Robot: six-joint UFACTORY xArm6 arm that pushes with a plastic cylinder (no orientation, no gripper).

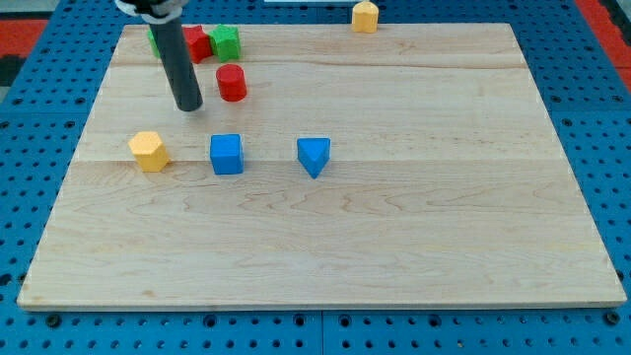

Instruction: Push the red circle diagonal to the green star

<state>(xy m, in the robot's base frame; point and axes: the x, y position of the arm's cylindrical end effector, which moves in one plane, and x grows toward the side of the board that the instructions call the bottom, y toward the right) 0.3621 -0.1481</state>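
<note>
The red circle (232, 83) is a short red cylinder on the wooden board near the view's top left. My tip (188, 106) rests on the board just left of it and slightly lower, with a small gap between them. Above them a red block (199, 42) sits between a green block (226, 41) on its right and another green block (155, 41) mostly hidden behind my rod. The green block on the right is the star.
A yellow hexagon block (149, 151), a blue cube (227, 154) and a blue triangular block (314, 156) lie in a row across the board's left middle. A second yellow block (366, 16) sits at the top edge. The board (394, 247) lies on blue pegboard.
</note>
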